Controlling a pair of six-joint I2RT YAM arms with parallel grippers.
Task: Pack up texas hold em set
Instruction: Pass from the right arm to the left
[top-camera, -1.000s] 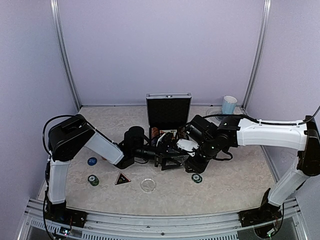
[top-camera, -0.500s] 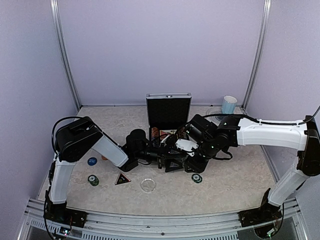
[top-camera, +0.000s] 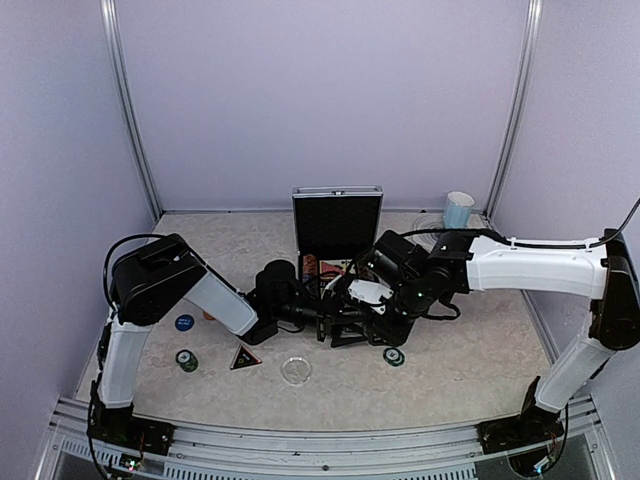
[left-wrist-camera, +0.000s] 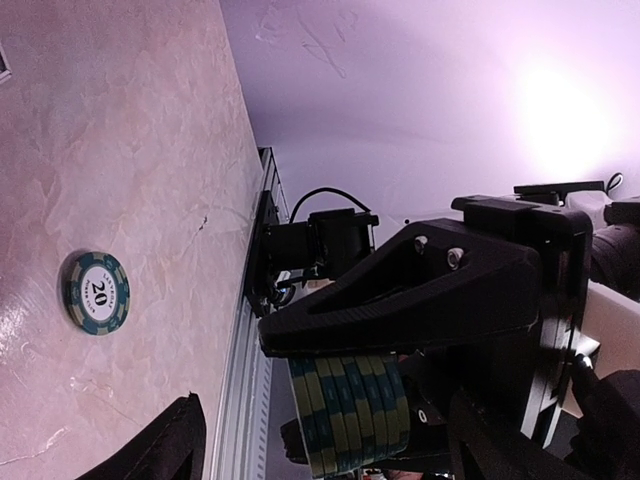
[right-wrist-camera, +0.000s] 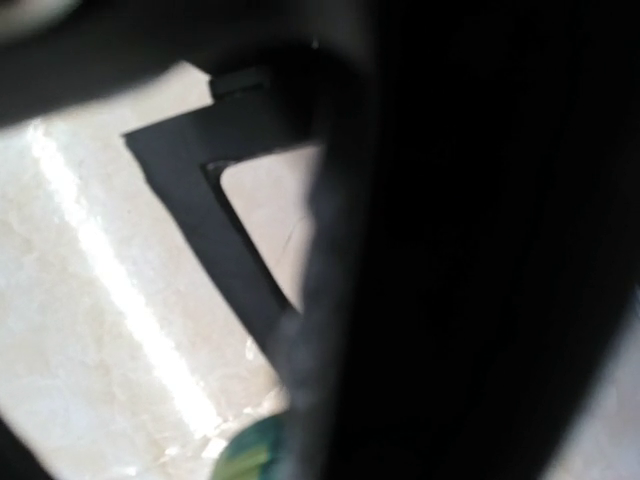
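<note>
Nearest the rail: a single green chip (left-wrist-camera: 97, 292) lies flat on the bench (top-camera: 460, 350), to the right of both tools and not in play.

Mid-bench, the two tools meet nose to nose. The right tool (top-camera: 376, 333) appears clamped on the green chip stack (left-wrist-camera: 350, 410), which is off the bench and tucked under its black finger. I also see its other finger below the stack, so the grip is my read.

The left tool (top-camera: 322, 322) is spread wide, one finger either side of the stack, touching neither end.

Key relation: the stack's long axis runs finger to finger across the left tool's gap. Closing would land on the end faces, not the rims. The chips fan slightly, so a squeeze off-axis could spill them.

Looks like a hand-over, left arm receiving.

Behind both tools, just beyond: the case (top-camera: 337, 222), lid upright, tray facing them. Both arms are about equally near it. The tray slots are mostly hidden by the arms.
</note>
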